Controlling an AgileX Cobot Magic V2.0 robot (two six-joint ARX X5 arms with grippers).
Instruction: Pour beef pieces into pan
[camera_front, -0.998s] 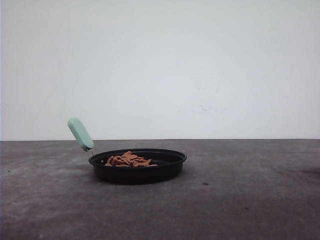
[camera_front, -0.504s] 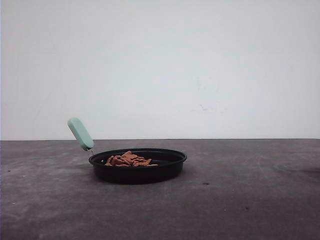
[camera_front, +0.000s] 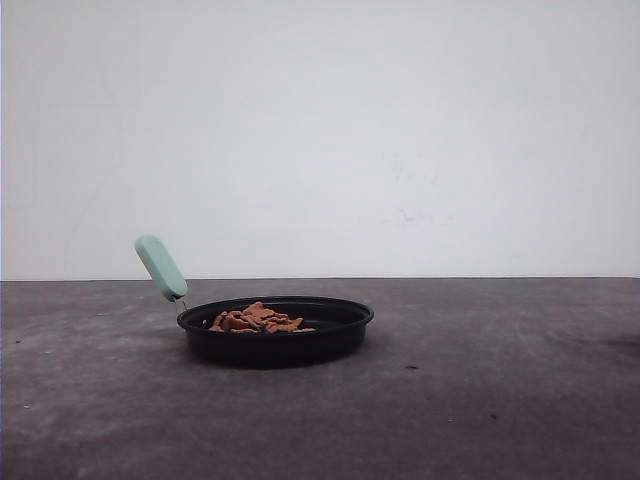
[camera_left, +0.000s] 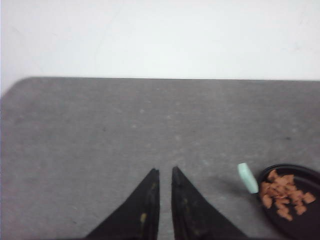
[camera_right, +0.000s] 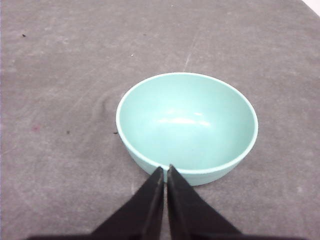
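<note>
Front view: beef pieces (camera_front: 257, 320) in pan (camera_front: 275, 331) mid-table; both arms' fingers clenched, empty.

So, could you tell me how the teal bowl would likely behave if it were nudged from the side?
The bowl looks rigid and empty, so it is probably light and would slide on the table rather than flex. Its smooth glossy wall may be slippery. Being wide and low, it seems unlikely to tip.

A shallow round black pan (camera_front: 275, 334) sits flat on the dark desk (camera_front: 480, 400), its short mint-green handle (camera_front: 161, 268) angling up to the left. Reddish-brown beef pieces (camera_front: 257, 319) lie heaped inside, toward the handle side.
</note>
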